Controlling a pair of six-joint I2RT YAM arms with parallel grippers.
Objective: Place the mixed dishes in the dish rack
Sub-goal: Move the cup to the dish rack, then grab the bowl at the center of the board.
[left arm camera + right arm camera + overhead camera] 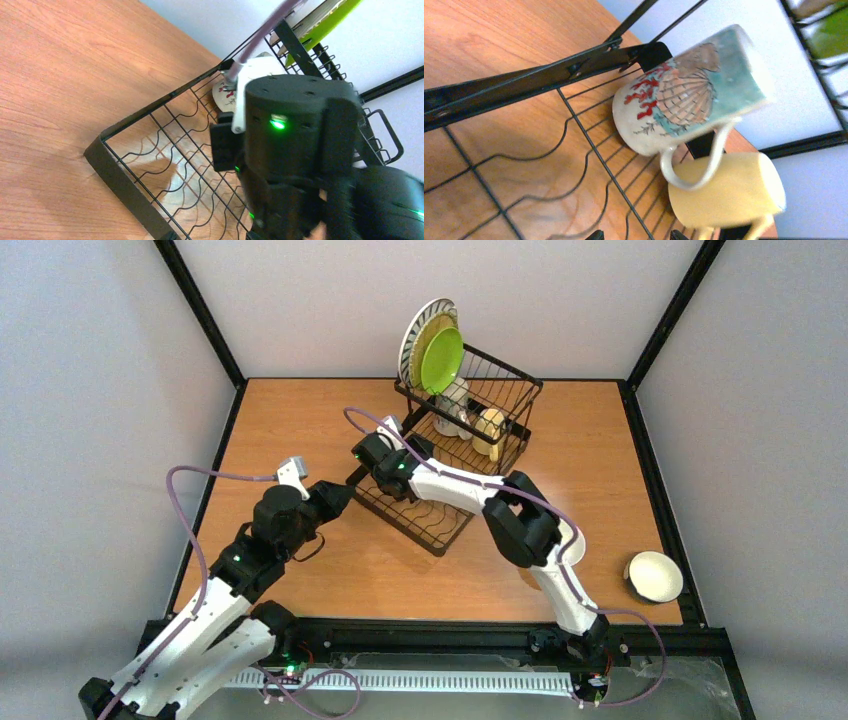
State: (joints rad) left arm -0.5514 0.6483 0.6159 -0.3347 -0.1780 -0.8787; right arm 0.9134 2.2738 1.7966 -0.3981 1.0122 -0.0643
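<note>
The black wire dish rack stands mid-table. Its tall basket holds three upright plates at the back: a striped plate, a bamboo plate and a lime-green plate. A shell-patterned mug and a yellow mug lie in the rack. My right gripper hovers over the flat tray just short of the mugs. Its fingertips stand apart with nothing between them. My left gripper sits at the tray's left corner, holding nothing. Its own fingertips just show at the bottom edge of the left wrist view.
A pale bowl sits near the table's right edge. A white dish shows partly behind the right arm's elbow. The right arm's wrist fills much of the left wrist view, close over the tray frame.
</note>
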